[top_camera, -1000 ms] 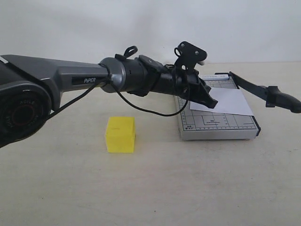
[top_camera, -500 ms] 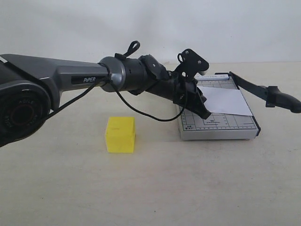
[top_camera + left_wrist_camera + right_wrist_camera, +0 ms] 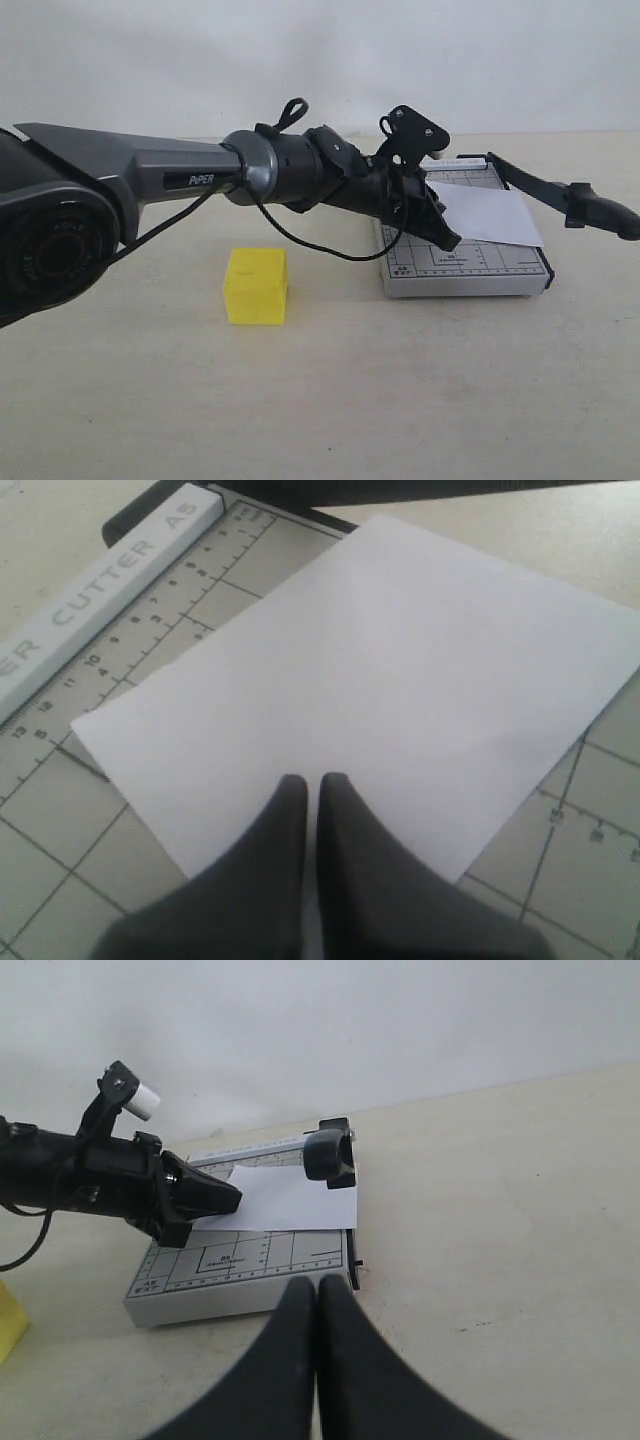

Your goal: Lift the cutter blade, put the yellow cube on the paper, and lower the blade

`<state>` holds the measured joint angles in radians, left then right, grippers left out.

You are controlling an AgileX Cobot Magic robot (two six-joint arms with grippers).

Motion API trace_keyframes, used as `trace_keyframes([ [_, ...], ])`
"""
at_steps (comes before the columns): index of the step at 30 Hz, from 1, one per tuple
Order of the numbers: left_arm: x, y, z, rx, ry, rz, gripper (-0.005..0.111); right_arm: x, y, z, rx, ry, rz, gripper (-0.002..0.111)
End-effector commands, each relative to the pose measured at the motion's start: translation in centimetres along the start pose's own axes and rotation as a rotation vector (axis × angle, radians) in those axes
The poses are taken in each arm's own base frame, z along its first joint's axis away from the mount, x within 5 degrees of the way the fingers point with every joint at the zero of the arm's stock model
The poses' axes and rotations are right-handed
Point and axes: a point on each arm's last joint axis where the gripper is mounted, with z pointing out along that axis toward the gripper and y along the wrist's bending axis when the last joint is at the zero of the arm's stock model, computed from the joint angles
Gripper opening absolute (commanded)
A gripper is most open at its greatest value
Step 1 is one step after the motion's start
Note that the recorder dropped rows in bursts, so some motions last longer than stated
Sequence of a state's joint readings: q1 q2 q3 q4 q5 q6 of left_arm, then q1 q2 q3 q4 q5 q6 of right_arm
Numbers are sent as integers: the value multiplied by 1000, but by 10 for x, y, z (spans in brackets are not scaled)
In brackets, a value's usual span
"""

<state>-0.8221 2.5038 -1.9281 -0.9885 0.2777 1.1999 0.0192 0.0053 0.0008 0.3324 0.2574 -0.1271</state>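
Yellow cube point(image 3: 256, 286) sitting on tan table point(image 3: 320, 400) at left, well apart from grey cutter base point(image 3: 470, 270). My left arm reaching across above cube toward base. My left gripper point(image 3: 452, 240) pointing down at paper point(image 3: 490, 215), fingers pressed together, pinching its edge. Paper lying askew on gridded base. Cutter blade point(image 3: 540, 185) standing raised at right, handle point(image 3: 603, 214) jutting out past base. My right gripper point(image 3: 317, 1288) hovering near base, fingers pressed together, carrying nothing.
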Motion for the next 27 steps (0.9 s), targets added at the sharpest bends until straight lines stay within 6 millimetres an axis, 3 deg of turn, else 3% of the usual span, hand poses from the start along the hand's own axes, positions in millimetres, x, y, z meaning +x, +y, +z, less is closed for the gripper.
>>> trace_keyframes([
  [1, 0, -15, 9, 10, -14, -30, 5, 0, 0, 0, -1, -1, -6, 0],
  [10, -16, -31, 20, 23, -77, -30, 5, 0, 0, 0, -1, -1, -6, 0],
  [18, -18, -31, 19, 27, -80, -38, 5, 0, 0, 0, -1, -1, -6, 0],
  [24, -38, -28, 4, 16, -116, -4, 6, 0, 0, 0, -1, -1, -6, 0],
  [27, -54, -25, -11, 0, -133, 80, 18, 0, 0, 0, -1, -1, -6, 0],
])
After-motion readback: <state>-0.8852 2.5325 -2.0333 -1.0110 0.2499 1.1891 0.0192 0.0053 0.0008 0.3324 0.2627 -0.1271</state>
